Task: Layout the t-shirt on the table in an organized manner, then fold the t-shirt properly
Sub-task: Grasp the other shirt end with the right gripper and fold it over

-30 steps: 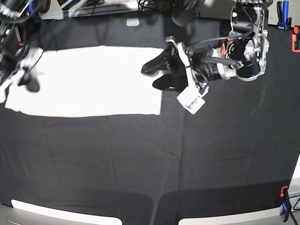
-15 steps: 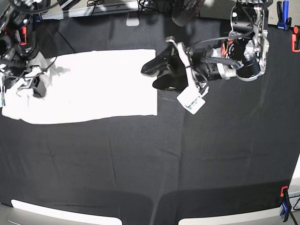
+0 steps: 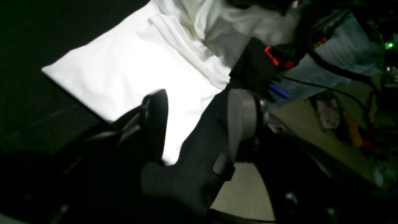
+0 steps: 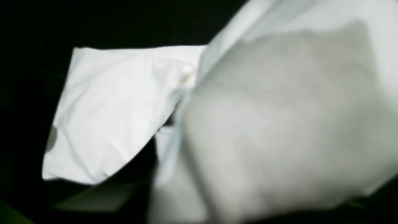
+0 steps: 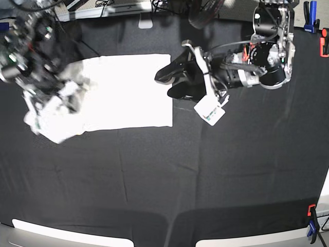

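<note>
The white t-shirt [image 5: 128,92] lies plain side up on the black-cloth table [image 5: 205,180]; no print shows. Its left end is bunched and lifted off the table. My right gripper [image 5: 51,100] is blurred there and wrapped in the cloth, apparently shut on it. The right wrist view shows blurred white t-shirt fabric [image 4: 108,109] close up, with more of the shirt and the black table beyond and the fingers hidden. My left gripper [image 5: 163,85] is open and empty just past the shirt's right edge. In the left wrist view the left gripper [image 3: 197,124] has its jaws apart, and the t-shirt [image 3: 124,62] lies beyond them.
A white tag [image 5: 209,111] hangs under my left arm. Orange and blue clips sit at the table's right edge [image 5: 324,46] and front right corner [image 5: 311,221]. Pale surfaces [image 5: 67,234] border the front edge. Cables and clutter lie behind the table.
My right arm has lifted the shirt's left end and carried it to the right, bunching it. The shirt's flat part has grown shorter. My left arm has not moved.
</note>
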Controlling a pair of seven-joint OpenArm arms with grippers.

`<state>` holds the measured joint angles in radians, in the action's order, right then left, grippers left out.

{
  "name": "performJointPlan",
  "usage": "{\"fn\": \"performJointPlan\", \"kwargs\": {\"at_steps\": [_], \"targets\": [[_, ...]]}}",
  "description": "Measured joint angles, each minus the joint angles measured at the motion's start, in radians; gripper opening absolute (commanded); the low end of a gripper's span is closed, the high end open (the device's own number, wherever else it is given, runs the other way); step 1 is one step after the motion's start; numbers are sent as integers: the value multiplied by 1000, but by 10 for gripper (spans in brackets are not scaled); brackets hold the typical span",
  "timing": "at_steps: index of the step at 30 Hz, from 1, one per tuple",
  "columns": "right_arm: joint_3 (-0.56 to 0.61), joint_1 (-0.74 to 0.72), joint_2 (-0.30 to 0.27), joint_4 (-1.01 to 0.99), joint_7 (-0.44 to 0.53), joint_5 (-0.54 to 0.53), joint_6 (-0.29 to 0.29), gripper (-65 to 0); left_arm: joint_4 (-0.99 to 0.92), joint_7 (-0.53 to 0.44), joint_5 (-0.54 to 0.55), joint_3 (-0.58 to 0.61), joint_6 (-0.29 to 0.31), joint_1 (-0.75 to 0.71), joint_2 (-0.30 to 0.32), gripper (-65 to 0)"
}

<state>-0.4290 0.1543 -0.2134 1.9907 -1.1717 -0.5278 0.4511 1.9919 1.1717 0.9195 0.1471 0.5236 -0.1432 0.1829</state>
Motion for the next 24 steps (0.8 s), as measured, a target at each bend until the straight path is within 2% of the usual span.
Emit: {"fn": "performJointPlan", "kwargs": {"at_steps": [6, 9, 14, 17, 19, 24], "targets": [[223, -15, 4, 0, 3, 143, -57, -650, 0, 0, 0, 0, 0, 0, 0, -362], [271, -16, 43, 0, 2, 192, -68, -650, 0, 0, 0, 0, 0, 0, 0, -362], [290, -16, 118, 0, 3, 233, -71, -650, 0, 0, 0, 0, 0, 0, 0, -362], [289, -16, 145, 0, 2, 311, -70, -650, 0, 0, 0, 0, 0, 0, 0, -362], [289, -16, 157, 0, 2, 354, -70, -650, 0, 0, 0, 0, 0, 0, 0, -362], [289, -16, 158, 0, 3, 344, -70, -650, 0, 0, 0, 0, 0, 0, 0, -362]]}}
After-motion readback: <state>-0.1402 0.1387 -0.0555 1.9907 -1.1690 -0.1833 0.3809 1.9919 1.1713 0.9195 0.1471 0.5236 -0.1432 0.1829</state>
